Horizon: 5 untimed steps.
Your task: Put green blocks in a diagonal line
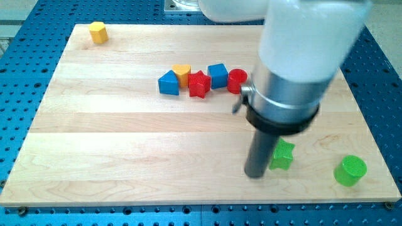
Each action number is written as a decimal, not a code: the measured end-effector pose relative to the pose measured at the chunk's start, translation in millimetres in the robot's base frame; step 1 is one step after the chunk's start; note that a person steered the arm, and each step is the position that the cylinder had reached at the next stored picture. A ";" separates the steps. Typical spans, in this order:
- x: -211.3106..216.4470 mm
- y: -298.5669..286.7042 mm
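Observation:
A green star-shaped block (282, 155) lies near the view's bottom right, partly hidden by the rod. A green cylinder (349, 171) sits further right, close to the board's bottom right corner. My tip (255, 174) rests on the board just left of the green star block, touching or nearly touching it. The rod's wide grey and white body covers the board above it.
A cluster sits at upper centre: blue block (168, 83), yellow heart block (181, 73), red star block (199, 85), blue block (217, 75), red cylinder (237, 81). A yellow block (97, 32) lies at the top left corner. The wooden board (125, 144) ends near the bottom.

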<state>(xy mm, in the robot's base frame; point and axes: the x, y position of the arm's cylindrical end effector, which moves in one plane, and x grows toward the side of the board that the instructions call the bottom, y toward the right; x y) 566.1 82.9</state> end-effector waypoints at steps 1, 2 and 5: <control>-43.9 -7.3; -36.3 -20.8; -14.1 118.1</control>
